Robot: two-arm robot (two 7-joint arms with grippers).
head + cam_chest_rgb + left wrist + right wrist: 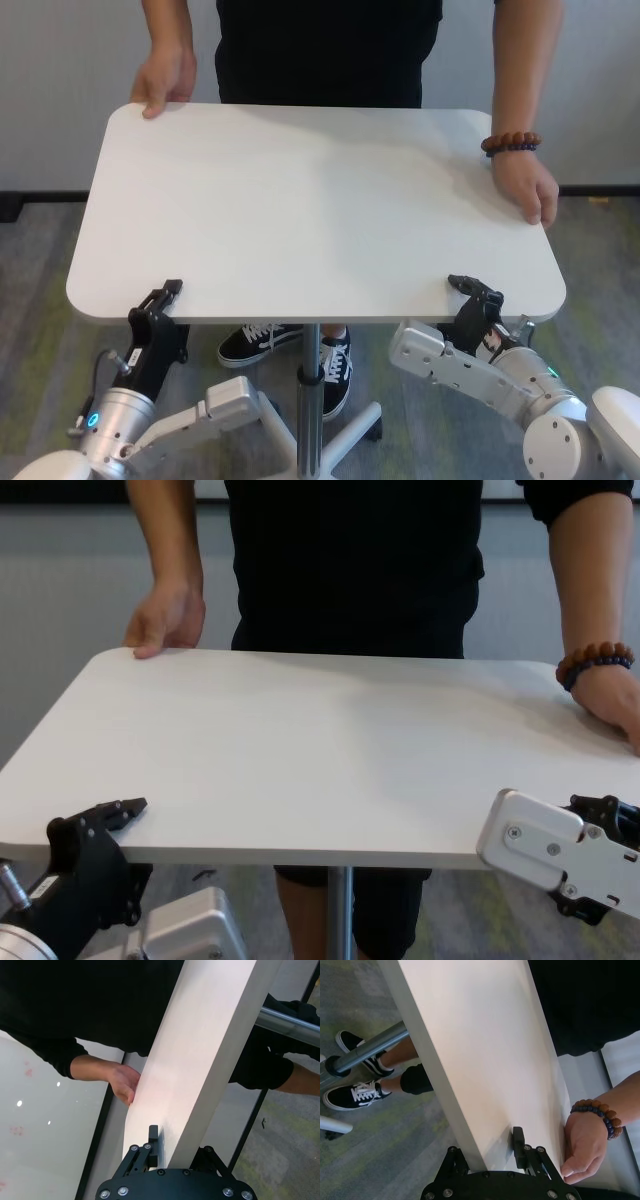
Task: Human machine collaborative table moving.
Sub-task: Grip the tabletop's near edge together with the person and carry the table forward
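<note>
The white table [320, 200] stands between me and the human [330, 50]. The human is at the far side with one hand [165, 80] on the far left corner. The other hand [525, 185], with a bead bracelet [510, 143], is on the right edge. My left gripper [160, 300] is shut on the table's near edge at the left, with one finger on top and one under it. My right gripper [475, 295] is shut on the near edge at the right. The wrist views show each gripper clamped on the thin edge: the left [177, 1147] and the right [487, 1152].
The table's slim metal pole [311, 380] goes down to a white star base between my arms. The human's black sneakers [260, 342] stand under the table close to the pole. The floor is grey-green carpet and a pale wall is behind the human.
</note>
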